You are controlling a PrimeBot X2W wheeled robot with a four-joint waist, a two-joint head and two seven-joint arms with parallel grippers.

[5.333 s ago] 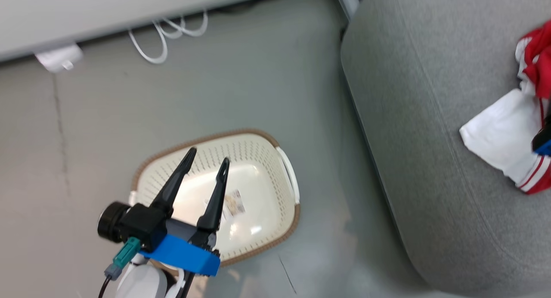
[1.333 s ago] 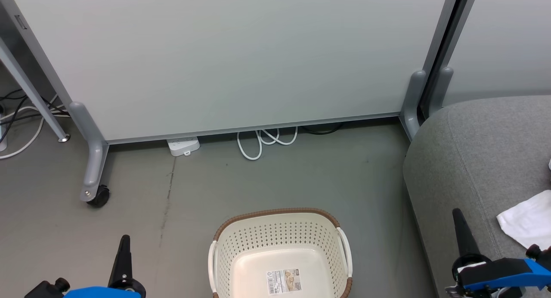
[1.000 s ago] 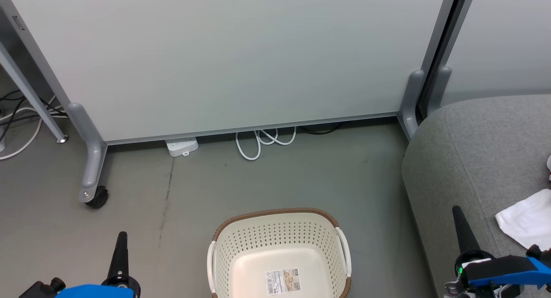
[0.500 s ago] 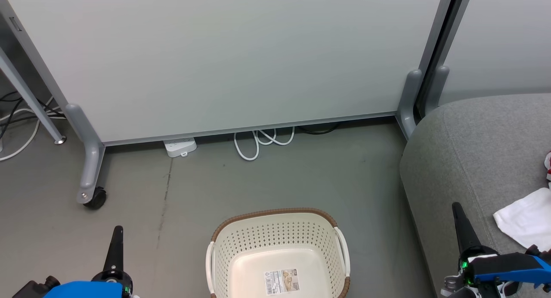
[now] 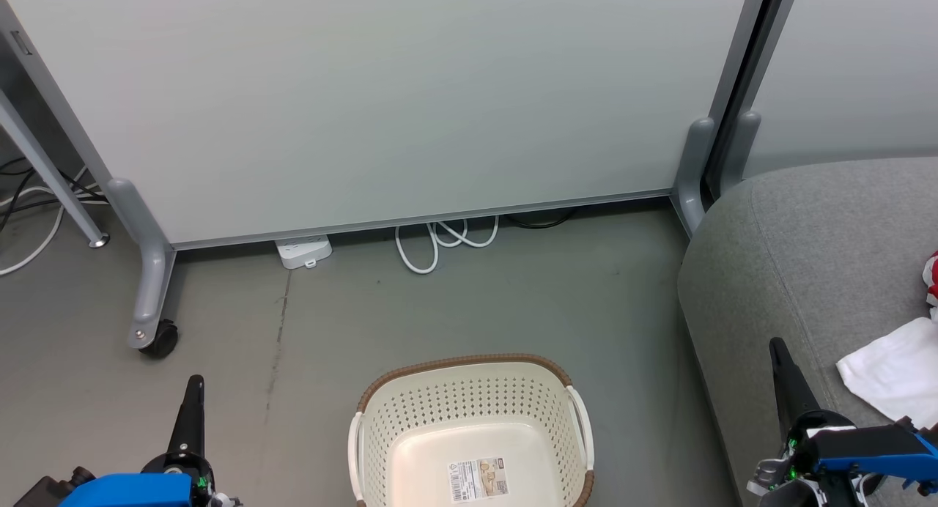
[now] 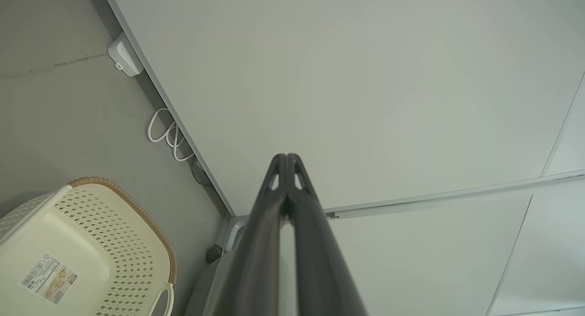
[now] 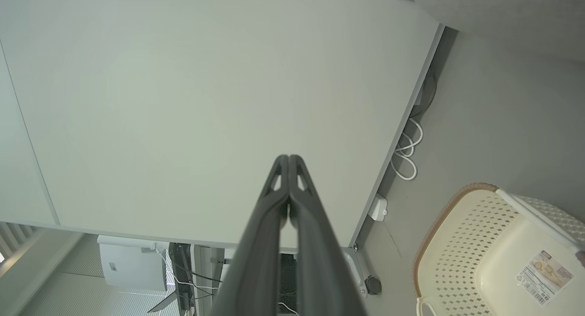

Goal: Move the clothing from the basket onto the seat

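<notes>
Clothing, apparently crumpled, lies on the seat, apart from the basket.

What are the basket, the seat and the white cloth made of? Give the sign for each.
Basket: seemingly moulded cream plastic, smooth, slightly glossy, punched with rows of holes; brown rim looks woven. Seat: grey upholstery fabric, matte, with fine grain and a seam. White cloth: probably soft matte textile, by its limp creases.
</notes>
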